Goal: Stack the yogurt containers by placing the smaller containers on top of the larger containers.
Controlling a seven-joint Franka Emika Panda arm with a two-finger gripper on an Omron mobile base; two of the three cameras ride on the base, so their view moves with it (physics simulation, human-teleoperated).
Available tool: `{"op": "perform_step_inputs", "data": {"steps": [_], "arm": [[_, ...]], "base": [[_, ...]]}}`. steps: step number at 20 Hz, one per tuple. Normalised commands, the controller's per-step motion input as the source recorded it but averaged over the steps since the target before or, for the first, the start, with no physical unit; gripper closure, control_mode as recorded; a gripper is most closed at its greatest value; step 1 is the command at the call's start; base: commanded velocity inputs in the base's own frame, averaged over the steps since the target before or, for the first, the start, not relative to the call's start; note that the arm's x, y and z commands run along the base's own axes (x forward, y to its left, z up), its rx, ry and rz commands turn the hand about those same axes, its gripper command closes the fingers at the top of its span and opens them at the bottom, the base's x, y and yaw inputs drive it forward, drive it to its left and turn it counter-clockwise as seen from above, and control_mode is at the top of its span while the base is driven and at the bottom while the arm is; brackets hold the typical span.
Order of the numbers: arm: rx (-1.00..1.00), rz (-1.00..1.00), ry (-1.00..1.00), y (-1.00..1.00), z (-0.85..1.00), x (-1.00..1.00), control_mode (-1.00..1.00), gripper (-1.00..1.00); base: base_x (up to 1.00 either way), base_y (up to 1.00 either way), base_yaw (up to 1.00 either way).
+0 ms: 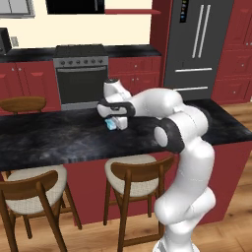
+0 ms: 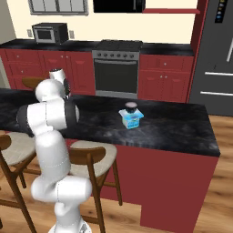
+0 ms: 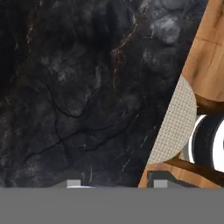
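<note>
I see the pale blue-and-white boxy pack [image 2: 131, 119] upright mid-counter on the black marble island [image 2: 173, 127], a dark teal round cup [image 2: 131, 107] stacked upright on top. My gripper [image 1: 115, 123] is closed around a small light-blue tub [image 1: 111, 125] just above that island.

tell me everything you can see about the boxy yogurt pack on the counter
The boxy yogurt pack is pale blue and white with faint greenish marks, looking like printed carton. It stands upright on the black marble counter, towards the middle of the island, well in from its edges. A dark round cup sits on top of it, touching its upper face. In the left base view the robot's arm completely hides the pack.
</note>
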Motion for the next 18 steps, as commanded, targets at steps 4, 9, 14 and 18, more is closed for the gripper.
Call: {"op": "perform_step_inputs", "data": {"steps": [4,9,14,18], "arm": [[0.17,-0.5,-0.09,-0.51,0.68,-0.4,-1.0,1.0],[0.19,-0.45,-0.04,-0.61,0.67,-0.34,-1.0,1.0],[0.18,-0.42,-0.04,-0.52,0.59,-0.35,-1.0,1.0],[0.16,-0.4,-0.03,-0.48,0.49,-0.32,-1.0,1.0]], "base": [[0.0,0.0,0.0],[0.0,0.0,0.0],[0.0,0.0,0.0],[0.0,0.0,0.0]]}}
